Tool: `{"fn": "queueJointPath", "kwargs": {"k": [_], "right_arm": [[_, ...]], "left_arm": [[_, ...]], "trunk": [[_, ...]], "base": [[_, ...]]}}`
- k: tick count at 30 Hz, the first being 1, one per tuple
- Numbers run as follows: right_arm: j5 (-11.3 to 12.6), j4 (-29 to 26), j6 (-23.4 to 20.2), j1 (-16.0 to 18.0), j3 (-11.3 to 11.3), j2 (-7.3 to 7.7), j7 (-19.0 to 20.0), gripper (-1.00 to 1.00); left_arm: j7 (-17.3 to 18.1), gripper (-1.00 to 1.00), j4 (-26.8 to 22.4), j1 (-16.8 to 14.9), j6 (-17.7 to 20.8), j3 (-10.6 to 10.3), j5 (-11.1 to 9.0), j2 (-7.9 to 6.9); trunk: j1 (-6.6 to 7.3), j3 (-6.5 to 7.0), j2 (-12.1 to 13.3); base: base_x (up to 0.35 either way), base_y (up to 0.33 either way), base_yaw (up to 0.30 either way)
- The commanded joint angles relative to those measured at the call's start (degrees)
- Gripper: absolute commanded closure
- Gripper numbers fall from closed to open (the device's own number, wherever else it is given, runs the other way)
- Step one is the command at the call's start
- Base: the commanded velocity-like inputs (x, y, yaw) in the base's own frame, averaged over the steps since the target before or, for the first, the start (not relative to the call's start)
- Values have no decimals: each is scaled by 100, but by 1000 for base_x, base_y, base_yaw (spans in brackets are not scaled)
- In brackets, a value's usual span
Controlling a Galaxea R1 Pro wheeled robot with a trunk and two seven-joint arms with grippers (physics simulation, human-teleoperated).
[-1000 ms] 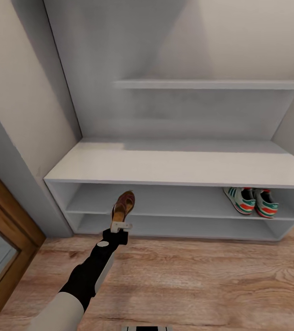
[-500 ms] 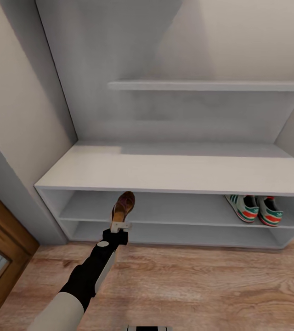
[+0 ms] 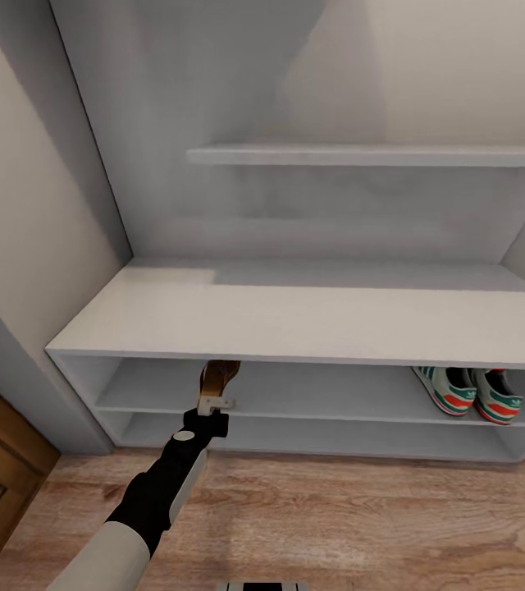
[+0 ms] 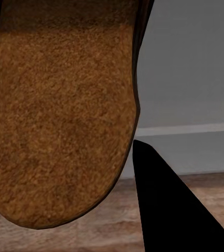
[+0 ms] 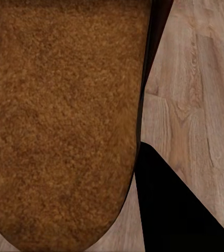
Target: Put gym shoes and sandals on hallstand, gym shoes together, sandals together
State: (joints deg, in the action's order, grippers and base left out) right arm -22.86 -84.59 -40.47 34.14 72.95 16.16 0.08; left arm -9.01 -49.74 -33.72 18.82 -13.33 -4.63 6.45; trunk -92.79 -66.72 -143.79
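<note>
The two gym shoes (image 3: 469, 391) stand side by side at the right end of the upper shelf row of the pale grey hallstand (image 3: 295, 316). My left gripper (image 3: 216, 403) is shut on one brown sandal (image 3: 218, 376), held upright at the front of that same row, left of the middle; the bench top hides its toe. In the left wrist view its tan insole (image 4: 59, 115) sits close beside a black finger (image 4: 169, 210). My right gripper (image 5: 75, 220) is shut on the other sandal (image 5: 64, 121), above the corridor floor (image 5: 195, 94).
A floating shelf (image 3: 361, 154) juts from the hallstand's back panel above the bench. A beige wall (image 3: 25, 205) and a wooden door frame (image 3: 0, 468) close off the left side. Wood-plank floor (image 3: 361, 525) runs in front of the rack.
The head view has shifted: the rack now sits lower and nearer in the picture. The sandal in my left gripper now reaches under the bench top's front edge.
</note>
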Motion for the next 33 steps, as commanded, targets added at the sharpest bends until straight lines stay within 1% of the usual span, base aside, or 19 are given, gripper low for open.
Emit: {"fn": "queueJointPath", "kwargs": {"k": [1,8,15,22,30,33], "right_arm": [[9,-5,-26,5,0,1,-17,100],[9,-5,-26,5,0,1,-17,100],[9,-5,-25,5,0,1,-17,100],[9,-5,-24,5,0,1,-17,100],[9,-4,-23,5,0,1,-17,100],[9,-3,-22,5,0,1,-17,100]], "left_arm": [[-39,100,-9,-3,34,-20,-29,-4],[-39,100,-9,-3,34,-20,-29,-4],[-39,100,-9,-3,34,-20,-28,-4],[-39,100,-4,-3,34,-20,-29,-4],[-39,100,-9,-3,34,-20,-29,-4],[-39,100,-9,-3,34,-20,-29,-4]], "trunk": [[1,-5,-2],[1,-5,-2],[1,-5,-2],[1,-5,-2],[1,-5,-2],[1,-5,-2]], "base": [[7,0,0],[28,0,0],[239,0,0],[85,0,0],[278,0,0],[147,0,0]]}}
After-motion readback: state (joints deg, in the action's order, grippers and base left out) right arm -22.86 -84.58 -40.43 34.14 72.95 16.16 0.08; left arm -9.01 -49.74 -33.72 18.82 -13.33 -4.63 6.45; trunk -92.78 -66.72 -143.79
